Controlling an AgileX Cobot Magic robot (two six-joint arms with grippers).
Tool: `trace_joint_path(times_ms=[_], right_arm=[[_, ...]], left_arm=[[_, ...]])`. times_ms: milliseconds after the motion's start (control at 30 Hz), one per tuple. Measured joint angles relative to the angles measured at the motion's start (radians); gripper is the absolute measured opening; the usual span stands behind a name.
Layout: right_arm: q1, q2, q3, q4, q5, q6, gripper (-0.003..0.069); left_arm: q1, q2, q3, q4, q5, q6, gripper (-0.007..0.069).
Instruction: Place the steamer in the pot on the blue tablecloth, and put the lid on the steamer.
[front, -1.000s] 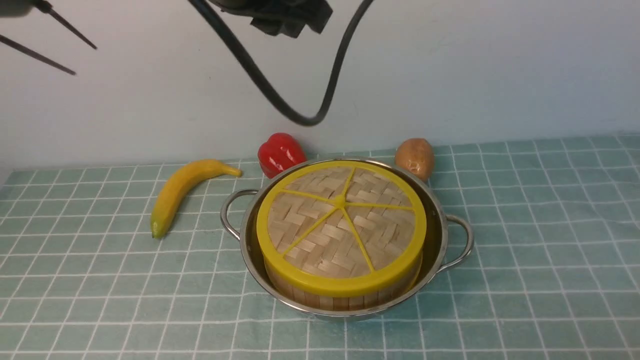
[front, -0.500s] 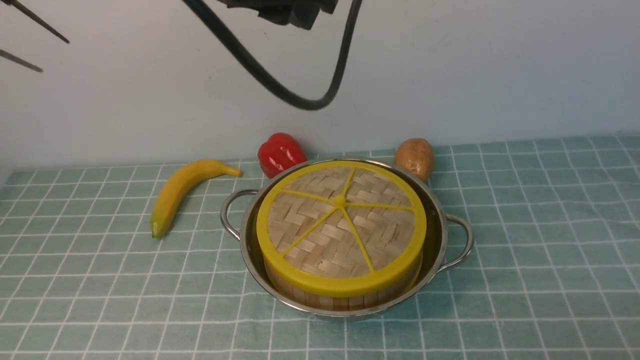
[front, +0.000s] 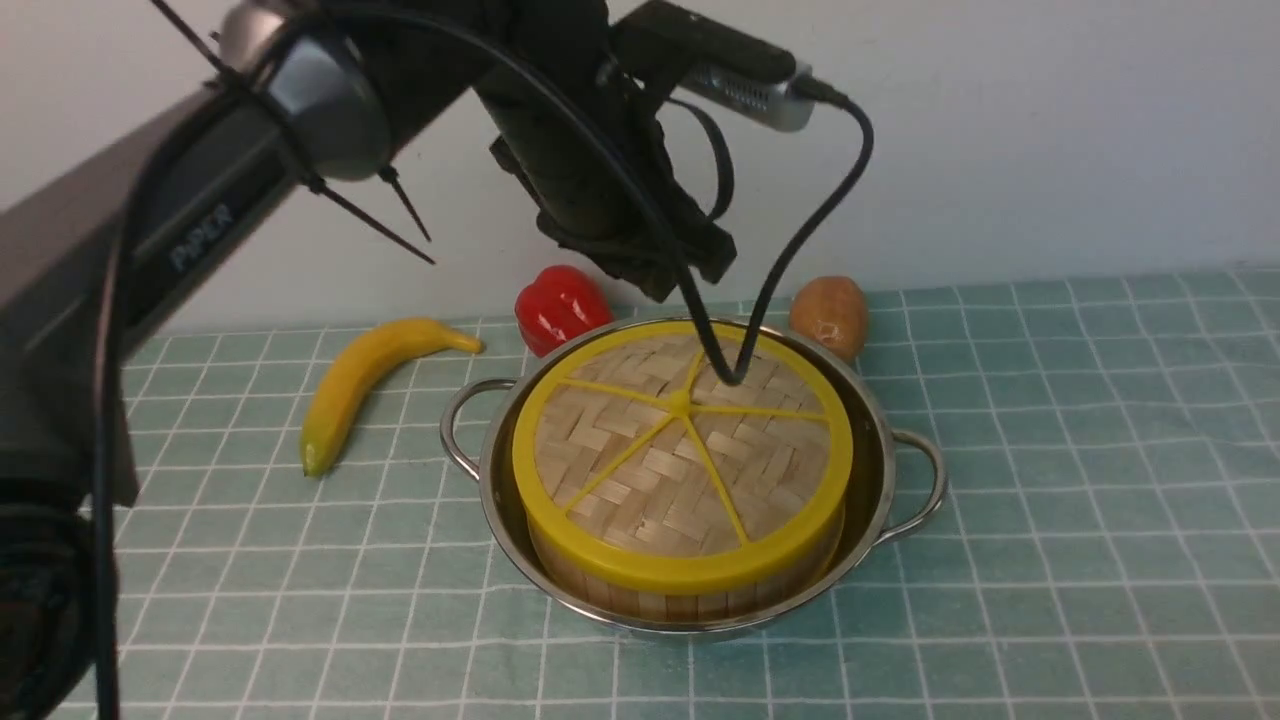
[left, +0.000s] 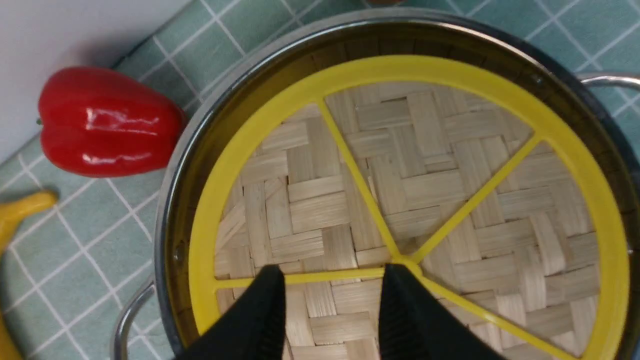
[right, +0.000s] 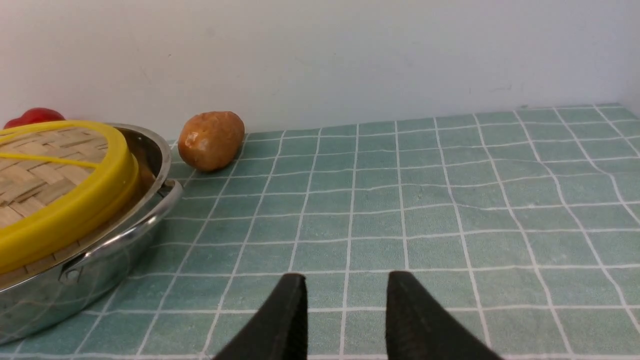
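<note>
The shiny pot (front: 872, 440) stands on the blue tablecloth (front: 1060, 470), and the steamer (front: 690, 596) sits inside it with only its slatted wall showing. The woven lid (front: 680, 450) with yellow rim and spokes lies flat on top of the steamer. My left arm (front: 600, 180) hangs over the pot's far side. In the left wrist view my left gripper (left: 332, 272) is open just above the lid (left: 425, 165), near its yellow hub, with nothing between its fingers. My right gripper (right: 345, 280) is open low over bare cloth, to the right of the pot (right: 125, 235).
A banana (front: 370, 380) lies left of the pot, with a red pepper (front: 560, 305) and a potato (front: 830, 315) behind it near the wall. The left arm's black cable (front: 735, 370) hangs in front of the lid.
My left arm has dropped from the top of the picture down over the pot's far side, and its cable loop now hangs in front of the lid. Pot, steamer and lid have not moved.
</note>
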Motion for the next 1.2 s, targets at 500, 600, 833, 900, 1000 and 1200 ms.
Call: trace_joint_path(times_ms=[500,600,833,900,1000,1200], right_arm=[[0.0,0.0,0.0,0.0,0.0,0.0,0.0243],[0.0,0.0,0.0,0.0,0.0,0.0,0.0243],[0.0,0.0,0.0,0.0,0.0,0.0,0.0243],[0.0,0.0,0.0,0.0,0.0,0.0,0.0243],[0.0,0.0,0.0,0.0,0.0,0.0,0.0243],[0.0,0.0,0.0,0.0,0.0,0.0,0.0243]], left_arm=[[0.0,0.094,0.009,-0.003,-0.002,-0.151,0.0253],[0.0,0.089,0.063,-0.038,-0.003,-0.169,0.0253],[0.0,0.038,0.166,-0.018,-0.001,-0.173,0.0193],[0.0,0.021,0.177,0.009,-0.001,-0.173,0.0163],[0.0,-0.022,0.179,0.04,-0.002,-0.173,0.0106],[0.0,-0.054,0.18,-0.006,-0.001,-0.161,0.0027]])
